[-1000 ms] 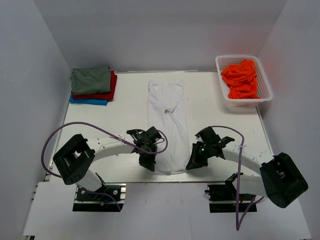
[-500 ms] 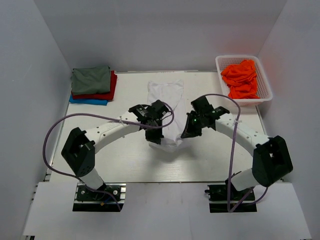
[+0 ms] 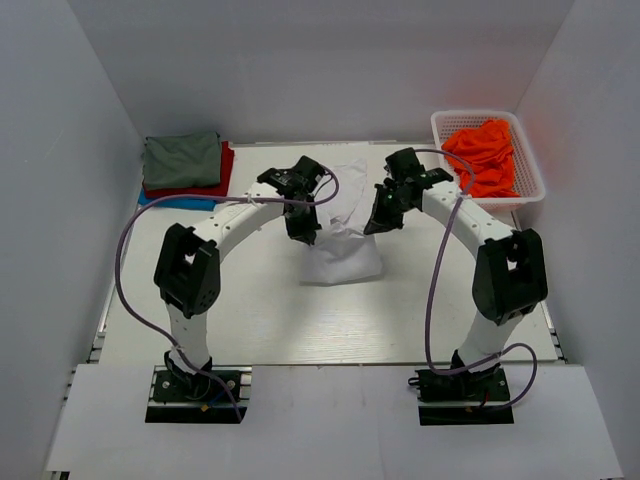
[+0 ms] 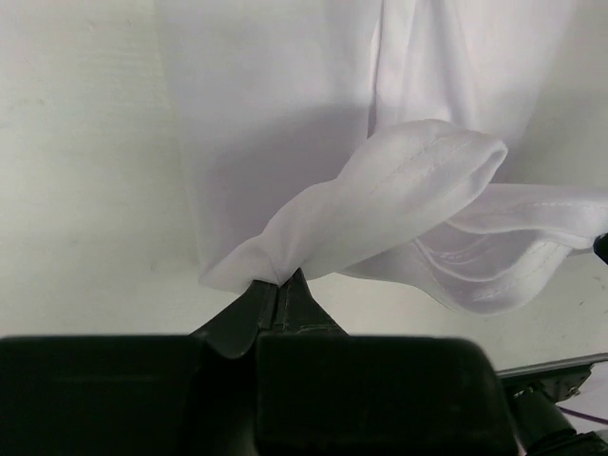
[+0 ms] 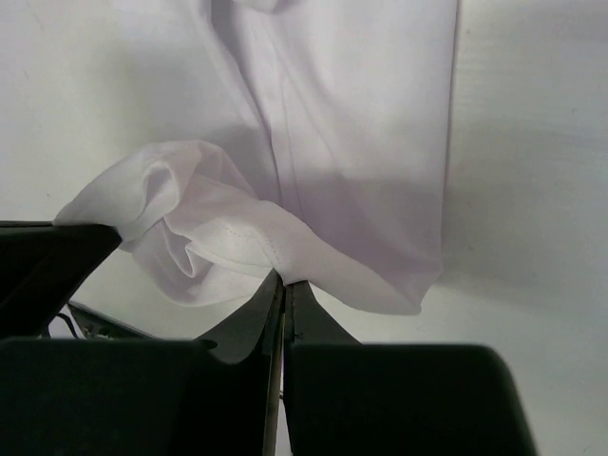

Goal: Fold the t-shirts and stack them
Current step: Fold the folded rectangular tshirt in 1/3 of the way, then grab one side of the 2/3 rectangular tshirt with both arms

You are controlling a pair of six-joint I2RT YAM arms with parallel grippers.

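Observation:
The white t-shirt (image 3: 340,250) lies mid-table, its near end lifted and carried over its far part. My left gripper (image 3: 308,236) is shut on its left hem corner, seen in the left wrist view (image 4: 271,261). My right gripper (image 3: 372,226) is shut on its right hem corner, seen in the right wrist view (image 5: 285,256). The hem sags between them. A folded stack sits at the far left: olive-grey shirt (image 3: 182,160) on top, red (image 3: 224,178) under it, blue (image 3: 175,203) at the bottom. Orange shirts (image 3: 485,155) lie crumpled in the basket.
The white lattice basket (image 3: 527,196) stands at the far right corner. White walls close in the table on the left, back and right. Purple cables loop from both arms.
Both grippers have carried the white shirt's near hem from the near table edge toward the far side, folding the shirt over itself; both arms are now stretched out far.

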